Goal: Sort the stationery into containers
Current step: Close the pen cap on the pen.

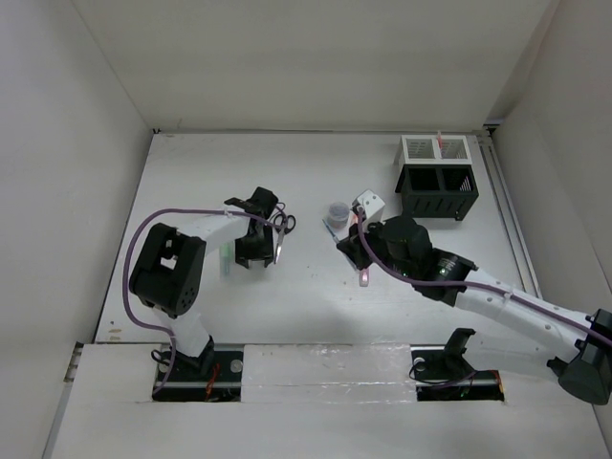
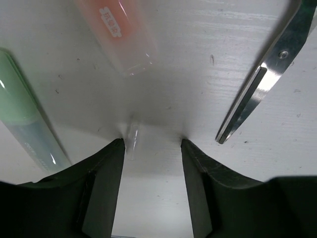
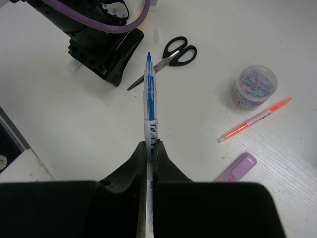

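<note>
My left gripper (image 2: 152,141) is low over the table with its jaws open and a small clear tip between them. The tip (image 2: 132,140) lies against its left finger. Ahead of it lie an orange highlighter (image 2: 119,34), a green highlighter (image 2: 25,124) to the left and the scissors' blades (image 2: 267,74) to the right. My right gripper (image 3: 153,144) is shut on a blue pen (image 3: 150,94) that points forward, held above the table. The black-handled scissors (image 3: 173,54), a red pen (image 3: 255,120) and a purple highlighter (image 3: 237,167) lie below it. The white (image 1: 435,148) and black (image 1: 437,191) mesh containers stand at the far right.
A clear jar of coloured paper clips (image 3: 255,88) stands near the red pen. The white housing seen beside it from above is part of the right arm's wrist. The left arm's wrist (image 3: 104,49) is close to the scissors. White walls enclose the table on three sides.
</note>
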You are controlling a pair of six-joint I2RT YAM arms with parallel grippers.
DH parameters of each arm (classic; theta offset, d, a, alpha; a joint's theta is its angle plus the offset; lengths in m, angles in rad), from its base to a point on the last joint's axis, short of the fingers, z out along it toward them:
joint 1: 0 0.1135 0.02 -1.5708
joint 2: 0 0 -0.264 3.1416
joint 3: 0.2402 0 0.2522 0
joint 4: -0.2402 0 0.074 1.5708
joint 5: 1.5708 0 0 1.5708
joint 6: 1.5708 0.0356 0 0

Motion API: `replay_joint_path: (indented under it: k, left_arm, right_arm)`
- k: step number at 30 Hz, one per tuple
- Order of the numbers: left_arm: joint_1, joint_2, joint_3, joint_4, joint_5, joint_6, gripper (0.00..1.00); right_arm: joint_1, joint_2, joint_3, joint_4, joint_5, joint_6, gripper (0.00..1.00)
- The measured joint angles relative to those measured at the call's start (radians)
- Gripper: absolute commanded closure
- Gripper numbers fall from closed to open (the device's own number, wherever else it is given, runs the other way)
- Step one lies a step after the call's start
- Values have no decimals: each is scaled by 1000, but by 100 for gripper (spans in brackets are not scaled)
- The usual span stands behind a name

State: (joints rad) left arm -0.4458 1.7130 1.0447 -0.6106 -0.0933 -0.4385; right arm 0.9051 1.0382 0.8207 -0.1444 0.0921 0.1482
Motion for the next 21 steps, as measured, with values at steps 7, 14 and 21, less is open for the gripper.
replay_joint_path:
  k: [7, 14, 21]
  left_arm:
    - [-3, 6, 4, 7, 16, -5, 67]
    - [-4, 7, 4, 11, 19, -7, 71]
    - [-5, 27, 24, -5, 18, -14, 75]
  right_arm:
    - [0, -14, 0, 3, 0, -2, 100]
    - [0, -18, 0, 3, 1, -3, 100]
    - [0, -18, -3, 3, 1, -3, 100]
